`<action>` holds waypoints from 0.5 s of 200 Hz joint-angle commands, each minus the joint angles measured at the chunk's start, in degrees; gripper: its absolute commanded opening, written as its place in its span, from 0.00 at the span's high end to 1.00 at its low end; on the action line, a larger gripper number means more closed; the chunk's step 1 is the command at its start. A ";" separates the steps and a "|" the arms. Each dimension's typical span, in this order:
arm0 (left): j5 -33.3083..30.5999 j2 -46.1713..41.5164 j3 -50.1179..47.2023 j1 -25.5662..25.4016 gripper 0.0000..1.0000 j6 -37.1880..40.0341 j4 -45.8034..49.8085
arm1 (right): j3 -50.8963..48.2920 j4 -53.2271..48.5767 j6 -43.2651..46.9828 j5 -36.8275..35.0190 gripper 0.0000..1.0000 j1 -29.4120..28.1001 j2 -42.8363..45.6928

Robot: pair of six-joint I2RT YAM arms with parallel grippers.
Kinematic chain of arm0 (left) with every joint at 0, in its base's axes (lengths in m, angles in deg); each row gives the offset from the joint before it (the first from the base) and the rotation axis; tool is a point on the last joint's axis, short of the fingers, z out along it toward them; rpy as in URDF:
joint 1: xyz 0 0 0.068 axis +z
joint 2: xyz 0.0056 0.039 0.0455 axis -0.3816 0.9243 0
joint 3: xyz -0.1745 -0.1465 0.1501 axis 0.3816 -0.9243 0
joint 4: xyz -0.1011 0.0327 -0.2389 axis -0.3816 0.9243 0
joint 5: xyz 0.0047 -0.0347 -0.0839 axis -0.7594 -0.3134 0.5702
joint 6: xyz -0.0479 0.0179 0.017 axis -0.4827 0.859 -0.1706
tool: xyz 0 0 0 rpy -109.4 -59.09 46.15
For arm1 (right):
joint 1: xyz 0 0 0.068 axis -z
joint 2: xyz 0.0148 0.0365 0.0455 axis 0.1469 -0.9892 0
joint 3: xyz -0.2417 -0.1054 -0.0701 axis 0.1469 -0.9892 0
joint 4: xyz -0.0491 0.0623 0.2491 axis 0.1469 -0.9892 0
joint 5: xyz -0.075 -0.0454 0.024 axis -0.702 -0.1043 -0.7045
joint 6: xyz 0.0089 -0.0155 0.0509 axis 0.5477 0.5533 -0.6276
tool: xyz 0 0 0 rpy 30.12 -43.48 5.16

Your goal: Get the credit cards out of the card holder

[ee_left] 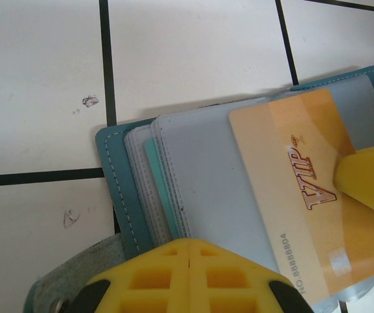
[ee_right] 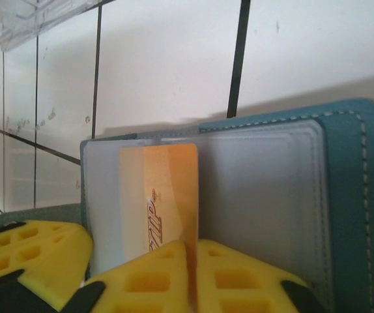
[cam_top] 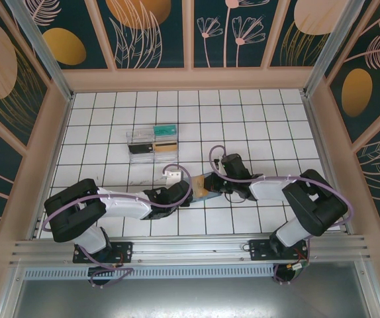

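Observation:
The slate-blue card holder (ee_left: 118,189) lies open on the white tiles between both arms (cam_top: 200,186), its clear sleeves (ee_right: 258,195) showing. An orange-tan credit card (ee_left: 304,182) marked VIP sticks partly out of a sleeve. My right gripper (ee_right: 192,246) is shut on the near edge of this card (ee_right: 171,189). My left gripper (ee_left: 190,242) is shut, its yellow tips pinching the holder's thin near edge. A teal edge (ee_left: 153,166) shows between two sleeves.
A clear plastic box (cam_top: 142,141) stands farther back on the left, with a teal card (cam_top: 165,128) and a dark card (cam_top: 165,142) inside it. The holder's grey snap strap (ee_left: 50,293) lies under my left gripper. Wooden walls ring the tiled floor.

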 commanded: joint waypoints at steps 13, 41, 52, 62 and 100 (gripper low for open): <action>1.17 1.35 -0.24 0.27 1.00 0.20 2.93 | -2.31 -2.13 -0.39 -3.50 0.97 1.52 3.13; 1.04 1.06 -0.68 0.21 1.00 0.15 2.85 | -4.99 -2.56 -0.75 -3.77 0.98 4.71 6.45; 1.04 0.87 -0.76 0.25 1.00 0.08 2.85 | -5.69 -3.18 -0.50 -3.74 0.98 5.52 8.12; 0.96 0.67 -0.77 0.23 1.00 0.15 2.85 | -6.04 -3.91 -0.08 -3.57 0.98 5.53 10.06; 1.50 -1.56 -0.10 0.21 0.97 0.28 2.78 | -5.45 -6.39 1.50 -2.38 1.00 7.31 19.17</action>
